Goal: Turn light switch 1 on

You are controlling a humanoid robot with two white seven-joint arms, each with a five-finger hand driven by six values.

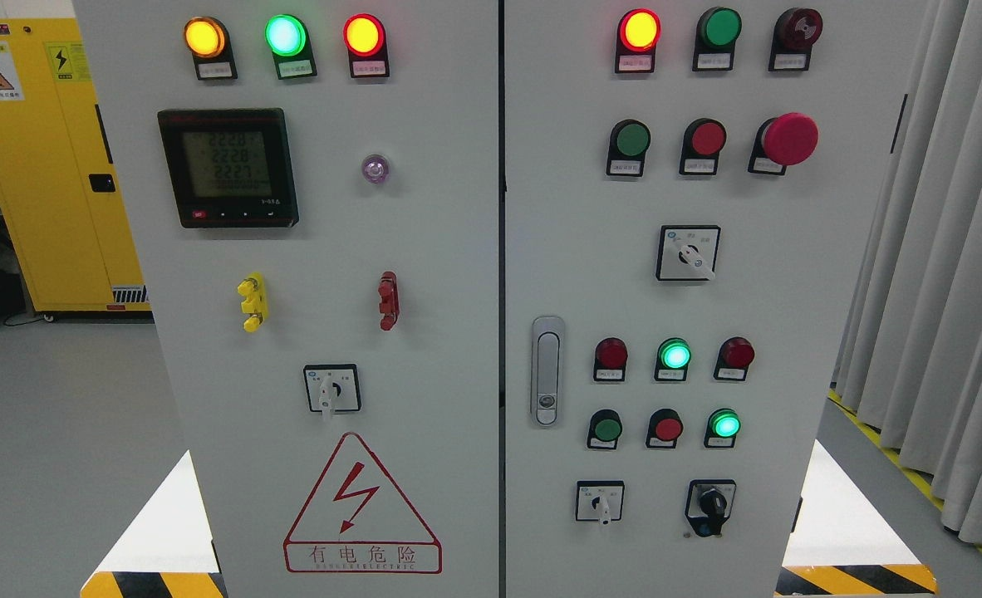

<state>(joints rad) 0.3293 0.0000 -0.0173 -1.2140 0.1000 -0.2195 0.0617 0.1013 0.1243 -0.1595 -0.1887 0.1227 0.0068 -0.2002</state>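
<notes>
Standing before the grey electrical cabinet point(424, 249), I see neither robot hand in view, so whether their fingers are apart or together cannot be told. Nothing marks which control is light switch 1; the labels are too small to read. Likely candidates are the rotary switches: one on the left door point(331, 389), three on the right door at point(688, 253), point(600, 502) and point(711, 506). A good approach, I judge, would come in straight and slow, avoiding the red mushroom button point(788, 139).

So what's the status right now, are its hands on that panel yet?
No hand in view. Control cabinet untouched; which control is switch 1, cannot tell. Nothing blocking the panel face.
</notes>
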